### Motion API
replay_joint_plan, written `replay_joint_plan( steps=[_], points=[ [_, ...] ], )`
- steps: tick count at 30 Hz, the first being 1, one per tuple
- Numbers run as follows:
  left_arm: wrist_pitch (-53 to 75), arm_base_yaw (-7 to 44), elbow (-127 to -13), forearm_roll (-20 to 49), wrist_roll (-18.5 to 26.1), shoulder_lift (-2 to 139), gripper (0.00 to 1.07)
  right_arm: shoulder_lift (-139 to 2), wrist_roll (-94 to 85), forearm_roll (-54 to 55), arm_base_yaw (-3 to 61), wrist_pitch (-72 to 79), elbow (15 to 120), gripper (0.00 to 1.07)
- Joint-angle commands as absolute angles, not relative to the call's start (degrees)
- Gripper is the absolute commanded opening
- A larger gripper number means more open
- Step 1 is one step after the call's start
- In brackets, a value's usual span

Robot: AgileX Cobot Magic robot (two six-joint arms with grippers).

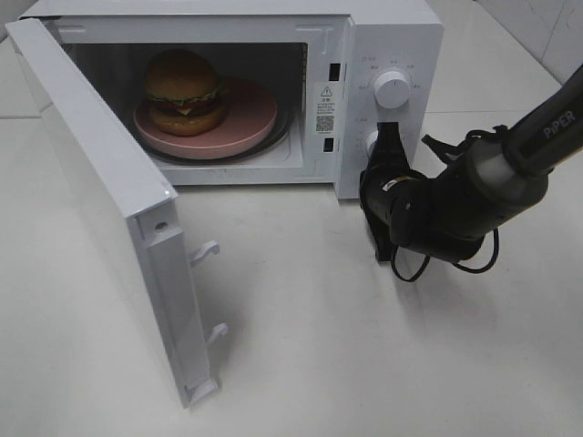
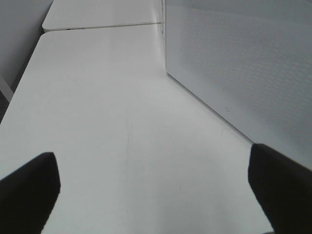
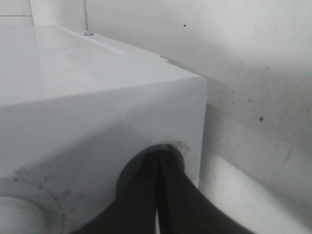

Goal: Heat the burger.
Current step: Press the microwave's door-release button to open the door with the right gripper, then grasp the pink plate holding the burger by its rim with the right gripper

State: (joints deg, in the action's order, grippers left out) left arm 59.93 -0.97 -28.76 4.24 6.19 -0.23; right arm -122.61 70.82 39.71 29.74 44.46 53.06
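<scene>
Right arm [image 1: 510, 159] marked "PiPER", warning sticker [image 1: 325, 106] on microwave [image 1: 401, 36], burger [image 1: 185, 91] inside

Right of the high frame, the right arm [image 1: 510, 164] is a black tube with a grey-silver joint sleeve and white "PiPER" lettering [image 1: 558, 125] — thin black cables [image 1: 492, 250] loop under its bulky black wrist. The right gripper [image 1: 383, 141] is black. The left gripper [image 2: 156, 195] shows only two matte black finger ends [image 2: 29, 187] in the lower corners.

Kitchen-like setup: a white microwave [image 1: 401, 45] on a white table [image 1: 364, 346].
</scene>
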Motion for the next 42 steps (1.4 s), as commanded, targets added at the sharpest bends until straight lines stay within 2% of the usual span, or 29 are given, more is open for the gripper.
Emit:
replay_joint_plan(
  steps=[1,19,30,42],
  points=[
    [59.47,-1.09,-28.65,4.64,6.13,-1.49,1.04,-120.61,72.36,35.47,28.88,48.59,53.23,0.00],
    [59.47,-1.09,-28.65,4.64,6.13,-1.49,1.04,-115.05,70.59,36.15,30.83,43.66,44.81,0.01],
    [59.47,-1.09,-28.65,4.64,6.13,-1.49,1.04,-102.67,55.86,36.15,30.83,32.03,38.10,0.01],
    [59.47,-1.09,-28.65,4.64,6.13,-1.49,1.04,-94.88,36.50,31.28,30.77,14.78,37.87,0.02]
  ],
)
